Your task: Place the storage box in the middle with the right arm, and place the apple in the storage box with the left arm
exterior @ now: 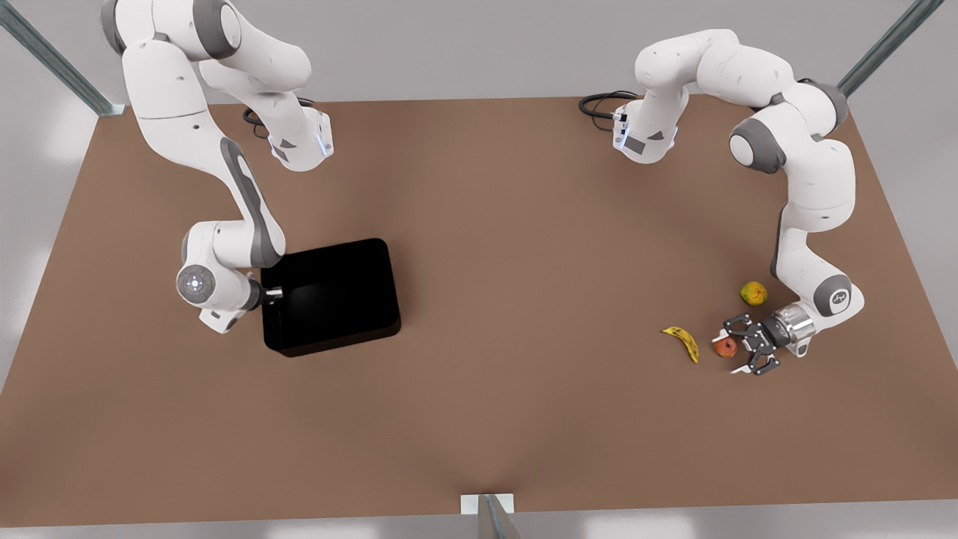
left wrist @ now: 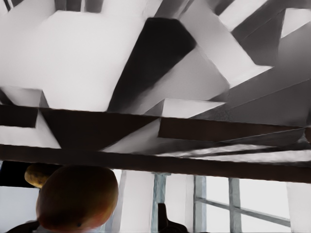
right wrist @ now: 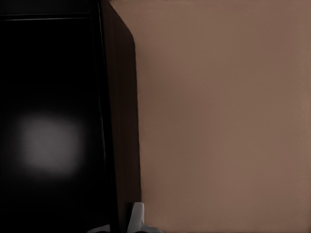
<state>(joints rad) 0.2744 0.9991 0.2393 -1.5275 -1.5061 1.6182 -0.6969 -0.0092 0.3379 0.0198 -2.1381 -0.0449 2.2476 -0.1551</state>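
Note:
The black storage box [exterior: 329, 296] lies on the brown table [exterior: 524, 419], left of centre in the front view. My right gripper [exterior: 271, 293] sits at the middle of the box's left wall, and the right wrist view looks along that wall [right wrist: 119, 121]. At the front view's right, the small red-orange apple [exterior: 724, 346] rests on the table. My left gripper [exterior: 734, 346] is open around it, one finger on each side. In the left wrist view the apple [left wrist: 77, 199] looms close.
A yellow banana [exterior: 683, 342] lies just left of the apple in the front view. A yellow-green lumpy fruit [exterior: 754, 293] sits behind the left gripper, near the arm's wrist. Bare table spans the middle between the box and the fruits.

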